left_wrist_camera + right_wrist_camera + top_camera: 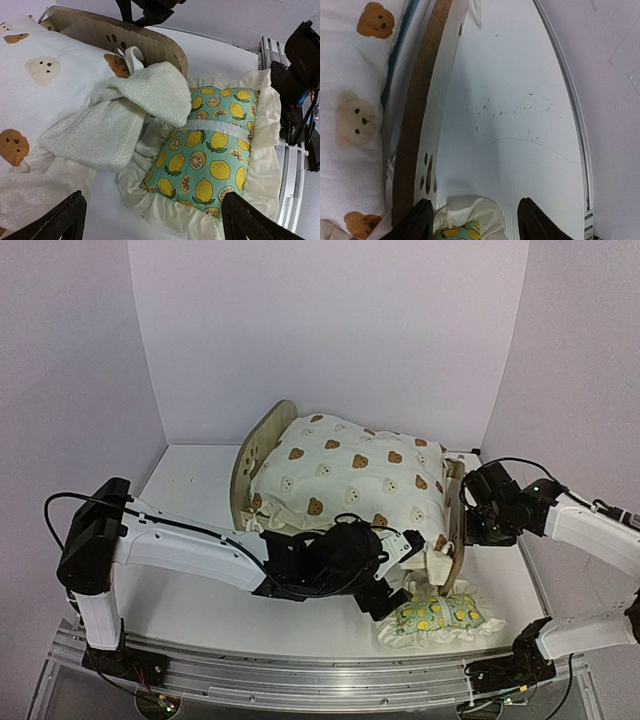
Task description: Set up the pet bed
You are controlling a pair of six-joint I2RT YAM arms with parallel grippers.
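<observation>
The white tabletop [190, 490] carries the light-wood pet bed frame [258, 455] at its far middle, and a green lemon-print ruffled pillow [440, 616] lies near right.

Your left gripper [152, 212] hangs over the pillow [210, 160] with its black fingers [62, 222] spread wide, one at each bottom corner, gripping nothing. The pillow lies flat on the table [220, 60], with a white strap [220, 129] across it. A cream flap [145, 92] on the cushion [40, 85] drapes over the pillow's upper left corner. Behind them you see the headboard [90, 27], its paw cutout [115, 39] just above the flap. The right arm [300, 70] stands at the right edge.
</observation>
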